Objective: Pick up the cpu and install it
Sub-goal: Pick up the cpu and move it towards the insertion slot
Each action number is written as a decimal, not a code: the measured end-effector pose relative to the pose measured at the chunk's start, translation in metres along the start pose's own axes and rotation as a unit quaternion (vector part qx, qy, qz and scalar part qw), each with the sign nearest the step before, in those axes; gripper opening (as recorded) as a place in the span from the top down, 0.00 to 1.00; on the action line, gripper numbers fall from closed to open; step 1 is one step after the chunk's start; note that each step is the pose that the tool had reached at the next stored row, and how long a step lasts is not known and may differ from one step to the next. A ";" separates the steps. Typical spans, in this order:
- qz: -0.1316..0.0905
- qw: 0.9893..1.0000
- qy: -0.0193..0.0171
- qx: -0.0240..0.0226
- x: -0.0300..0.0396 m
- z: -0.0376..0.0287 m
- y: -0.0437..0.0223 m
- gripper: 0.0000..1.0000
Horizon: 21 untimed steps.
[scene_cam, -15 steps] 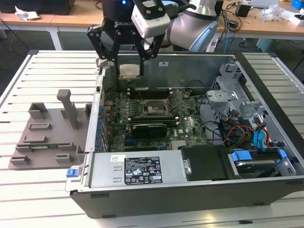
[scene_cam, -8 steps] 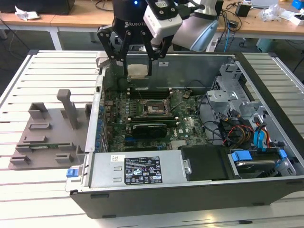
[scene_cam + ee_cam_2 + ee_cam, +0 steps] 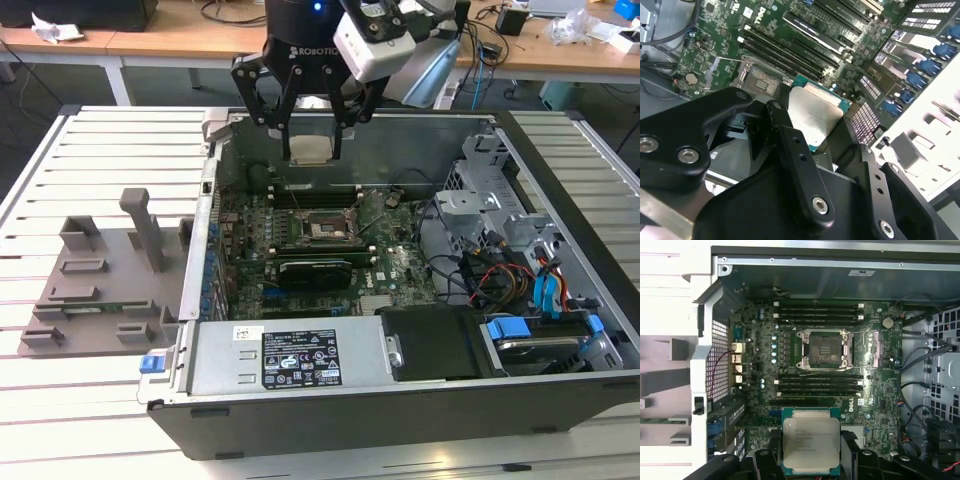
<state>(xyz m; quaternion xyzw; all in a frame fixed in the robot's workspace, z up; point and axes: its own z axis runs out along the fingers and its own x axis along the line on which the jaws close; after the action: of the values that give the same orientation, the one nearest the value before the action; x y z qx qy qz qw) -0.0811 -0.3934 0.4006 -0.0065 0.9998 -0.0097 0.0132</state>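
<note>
— Where's the cpu point(image 3: 811, 440)?
— Pinched by its edges in the gripper point(image 3: 308, 140) fingers, aloft over the motherboard point(image 3: 760, 340), apart from the socket point(image 3: 824, 349).
— Which step?
— The carry, I'd judge. Seating calls for squaring it over that frame, which looks open, I think.

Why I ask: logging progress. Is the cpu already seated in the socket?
No, the fingers hold the cpu, and the socket lies empty.

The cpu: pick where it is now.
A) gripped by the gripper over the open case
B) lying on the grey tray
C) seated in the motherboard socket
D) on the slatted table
A: the cpu sits clamped in the gripper above the motherboard, and the socket is bare.
</note>
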 end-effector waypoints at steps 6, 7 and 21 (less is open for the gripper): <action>0.000 1.000 0.000 0.000 -0.0132 0.0004 -0.0002 0.45; 0.000 1.000 0.000 0.000 -0.0151 0.0004 -0.0002 0.45; 0.000 1.000 0.000 0.000 -0.0462 0.0013 -0.0006 0.45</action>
<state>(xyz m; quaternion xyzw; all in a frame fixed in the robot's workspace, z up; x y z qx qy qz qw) -0.0349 -0.3934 0.4005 -0.0064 0.9998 -0.0097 0.0132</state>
